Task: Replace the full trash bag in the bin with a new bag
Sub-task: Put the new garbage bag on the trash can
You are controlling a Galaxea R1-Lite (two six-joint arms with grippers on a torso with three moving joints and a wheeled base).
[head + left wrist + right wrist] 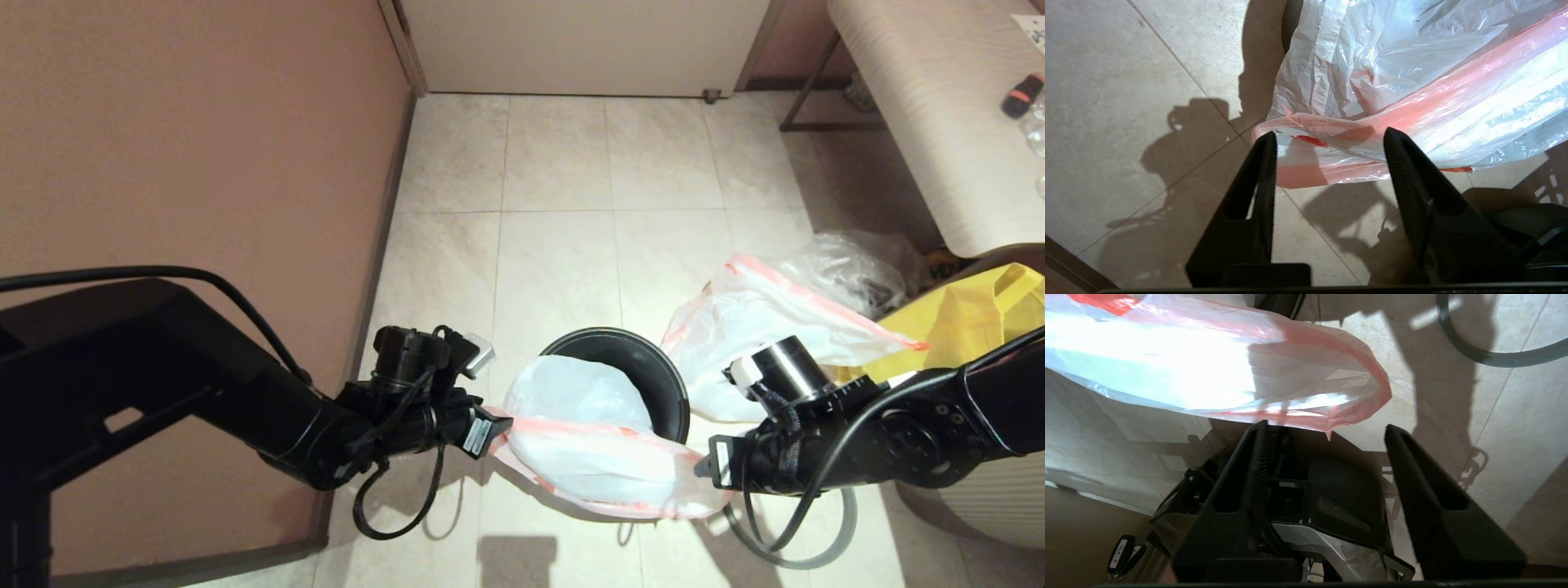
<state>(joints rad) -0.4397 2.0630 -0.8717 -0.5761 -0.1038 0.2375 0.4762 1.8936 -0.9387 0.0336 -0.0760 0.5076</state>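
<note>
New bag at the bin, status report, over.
Left gripper and right gripper open, one at each end of the hem. New bag half in the bin, mouth draped over near rim. Full trash bag on floor behind.

My head camera looks forward and steeply down at the tiled floor (555, 180), taking in both of my arms, the bin (653, 367) and the new bag (588, 457) draped over its near rim. My left wrist camera sits behind my left gripper (1329, 141), close above the floor, facing along my two spread fingers (1261, 171) at the bag's orange-red hem (1331, 134). My right wrist camera sits behind my right gripper (1327, 430), equally near, facing the bag's opposite end (1331, 396) past its parted fingers (1412, 465). All three views share that bag; each wrist view sees one end, the head view sees the whole span.
</note>
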